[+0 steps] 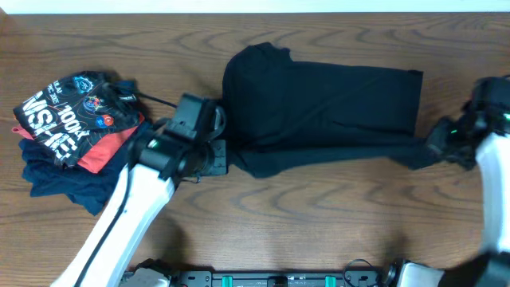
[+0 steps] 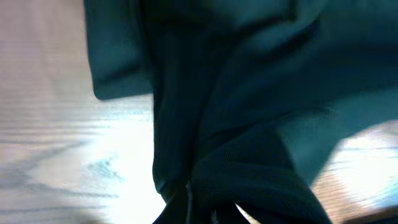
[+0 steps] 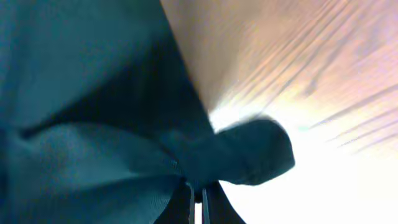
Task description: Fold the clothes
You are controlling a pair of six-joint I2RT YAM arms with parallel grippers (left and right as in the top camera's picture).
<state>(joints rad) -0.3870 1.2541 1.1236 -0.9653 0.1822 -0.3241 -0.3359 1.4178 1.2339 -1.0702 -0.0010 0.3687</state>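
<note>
The black polo shirt [image 1: 319, 108] lies across the middle of the wooden table, folded into a long band running left to right. My left gripper [image 1: 227, 155] is shut on its near left edge; in the left wrist view the dark fabric [image 2: 249, 124] bunches between the fingers [image 2: 196, 208]. My right gripper [image 1: 426, 147] is shut on the shirt's near right corner; in the right wrist view the cloth [image 3: 93, 124] is pinched at the fingertips [image 3: 199, 196]. Collar, buttons and logo are hidden.
A pile of folded clothes [image 1: 72, 131] sits at the far left: a black tee with white lettering over red and navy garments. The table's front edge with a black rail [image 1: 271, 279] runs along the bottom.
</note>
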